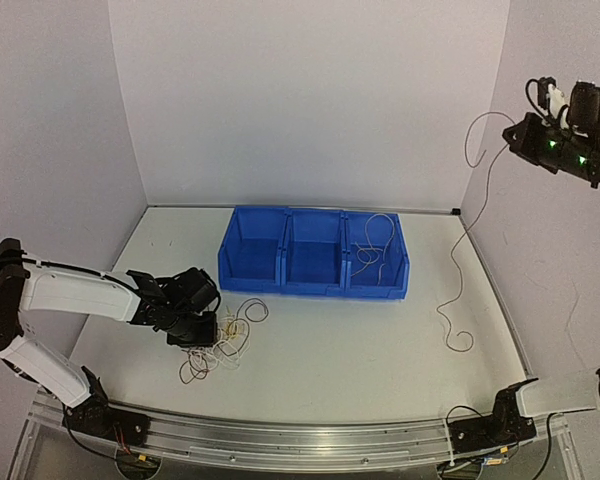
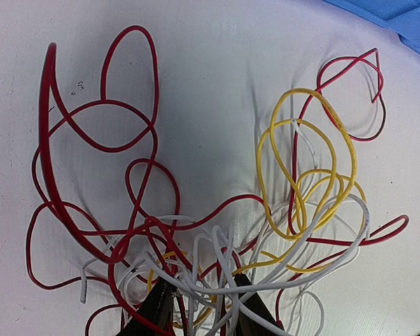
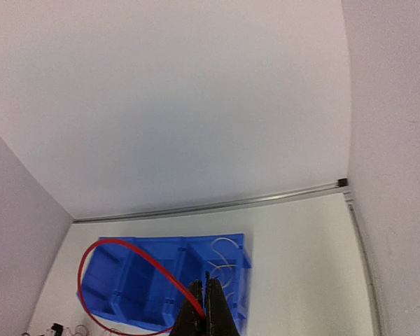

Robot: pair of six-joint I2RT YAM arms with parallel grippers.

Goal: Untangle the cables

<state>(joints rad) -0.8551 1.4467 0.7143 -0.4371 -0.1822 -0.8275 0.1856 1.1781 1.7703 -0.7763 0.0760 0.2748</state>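
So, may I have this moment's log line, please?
left claw: open in tangled red, white, yellow wires | right claw: pinching thin red wire

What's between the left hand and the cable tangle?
Nothing visible. The left hand is down in the cables, jaws apart, with white and red strands running between its fingertips.

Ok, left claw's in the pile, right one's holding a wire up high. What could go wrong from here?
Left claw straddles several white and red strands of the tangle; closing could grab several and tighten knots. The red cable pinched in the right claw trails to the table and might snag.
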